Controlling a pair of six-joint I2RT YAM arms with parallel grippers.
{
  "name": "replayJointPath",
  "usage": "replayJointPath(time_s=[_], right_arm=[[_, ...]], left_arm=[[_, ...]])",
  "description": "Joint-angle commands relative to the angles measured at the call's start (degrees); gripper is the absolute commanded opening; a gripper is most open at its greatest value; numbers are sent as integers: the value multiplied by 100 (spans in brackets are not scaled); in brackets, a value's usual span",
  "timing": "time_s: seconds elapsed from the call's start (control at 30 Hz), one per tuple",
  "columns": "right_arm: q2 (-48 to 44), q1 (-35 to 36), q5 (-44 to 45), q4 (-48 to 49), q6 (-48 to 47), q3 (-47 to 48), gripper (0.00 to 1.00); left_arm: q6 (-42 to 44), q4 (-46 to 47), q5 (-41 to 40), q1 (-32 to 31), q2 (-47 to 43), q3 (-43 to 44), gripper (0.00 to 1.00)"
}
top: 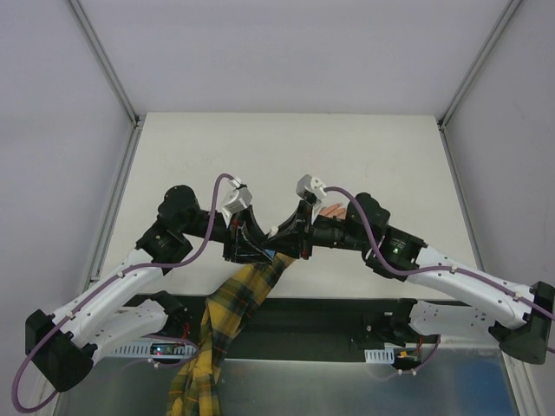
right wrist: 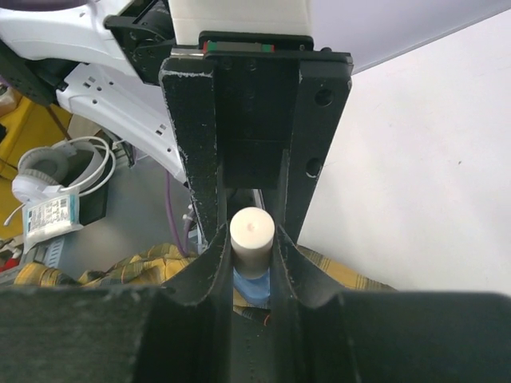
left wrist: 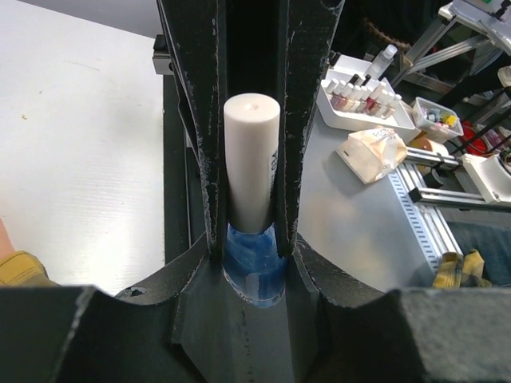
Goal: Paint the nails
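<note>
My two grippers meet over the middle of the table. The left gripper (left wrist: 254, 267) (top: 269, 250) is shut on the small blue polish bottle (left wrist: 254, 275). The bottle's white cap (left wrist: 251, 159) (right wrist: 252, 235) sticks out between the fingers of the right gripper (right wrist: 252, 239) (top: 299, 234), which are shut against its sides. The blue bottle (right wrist: 255, 287) shows just below the cap. The peach hand (top: 332, 209) lies behind the right gripper, mostly covered, and its yellow plaid sleeve (top: 234, 299) trails toward the near edge. The nails are hidden or too small to make out.
Off the table on the right arm's side stand a white tray of polish bottles (left wrist: 363, 100), a tissue pack (left wrist: 371, 152) and a small box of beads (left wrist: 437, 118). White headphones (right wrist: 48, 167) lie beyond the table edge. Grey walls enclose the white table (top: 286, 147).
</note>
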Motion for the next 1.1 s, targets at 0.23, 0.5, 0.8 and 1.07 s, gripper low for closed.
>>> replayJointPath(time_s=[0.23, 0.5, 0.8, 1.07], right_arm=[[232, 401, 2528, -2118, 722, 1175, 66], [504, 471, 3153, -3481, 1329, 2195, 69], [1276, 638, 3276, -3894, 1277, 3083, 60], [1533, 656, 3295, -4124, 734, 3356, 14]], left_arm=[[960, -502, -1209, -40, -313, 414, 0], [1154, -827, -1639, -40, -269, 501, 0], [1250, -1012, -1886, -40, -216, 537, 0], [1268, -1047, -1544, -40, -190, 598, 0]])
